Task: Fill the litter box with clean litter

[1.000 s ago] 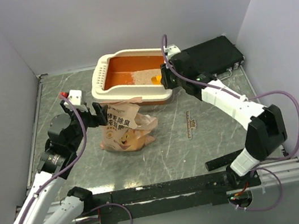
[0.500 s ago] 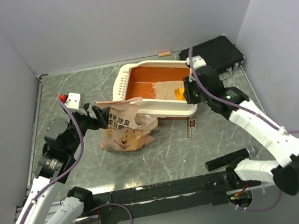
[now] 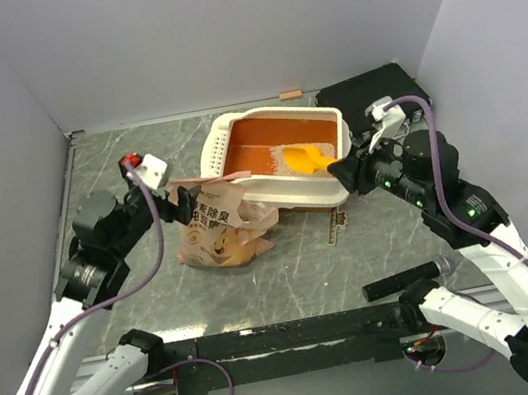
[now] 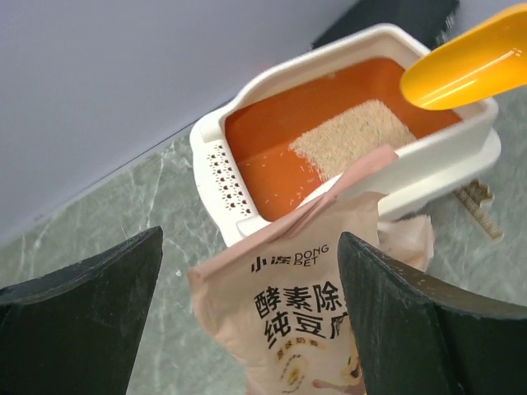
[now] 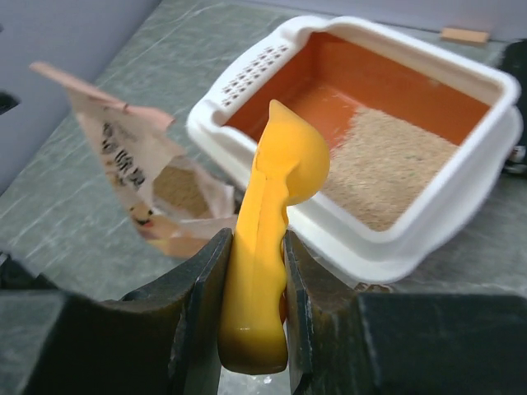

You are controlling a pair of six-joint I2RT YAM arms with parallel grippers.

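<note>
The litter box (image 3: 219, 146), orange with a cream rim, lies at the back centre, slotted side to the left. A patch of beige clean litter (image 3: 266, 161) covers part of its floor; it also shows in the left wrist view (image 4: 354, 136) and the right wrist view (image 5: 387, 169). The tan paper bag (image 3: 216, 228) stands open just in front of the box. My left gripper (image 3: 174, 205) is open, its jaws just short of the bag top (image 4: 313, 304). My right gripper (image 3: 343, 170) is shut on the handle of the orange-yellow scoop (image 5: 276, 197), whose bowl (image 3: 304, 159) hangs over the box.
A black flat case (image 3: 378, 92) lies at the back right behind the box. A black bar (image 3: 405, 281) lies near the front right by the right arm's base. A small wooden block (image 3: 289, 95) sits at the back wall. Grey walls close in both sides.
The box was pulled right and turned about a second ago. Since then my right gripper drew back to the right, lifting the scoop above the litter. My left gripper stays near the bag top.
</note>
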